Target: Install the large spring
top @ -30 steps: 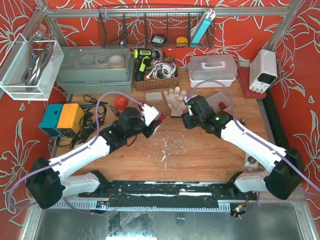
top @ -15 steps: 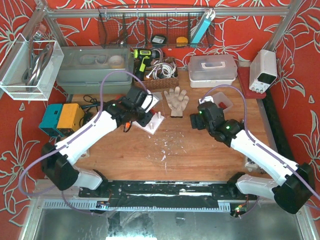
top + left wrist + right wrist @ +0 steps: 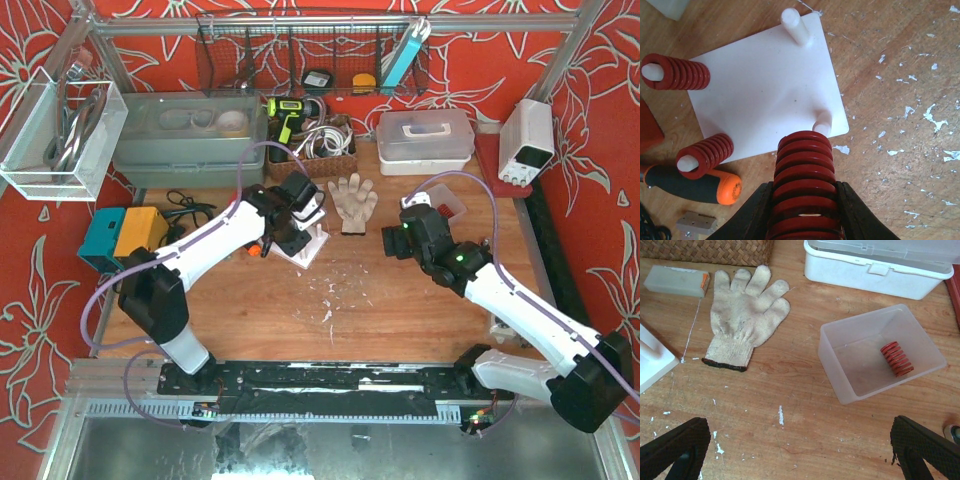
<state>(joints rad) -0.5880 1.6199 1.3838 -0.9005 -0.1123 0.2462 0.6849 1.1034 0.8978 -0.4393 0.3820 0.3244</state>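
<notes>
Showed the left gripper [image 3: 805, 200] clamped tight on the large red spring [image 3: 802, 167], above the white peg plate [image 3: 765, 95] at mid-table, just left of a work glove [image 3: 352, 203]. Pointed the spring's long axis out from the fingers toward a bare peg [image 3: 822, 122] at the plate's corner, with the open coil end just short of the peg tip and seemingly near in line with it. Held the right gripper [image 3: 797, 450] spread wide and empty, well off to the right by a clear bin [image 3: 832, 340], so judged the left arm the nearer one.
</notes>
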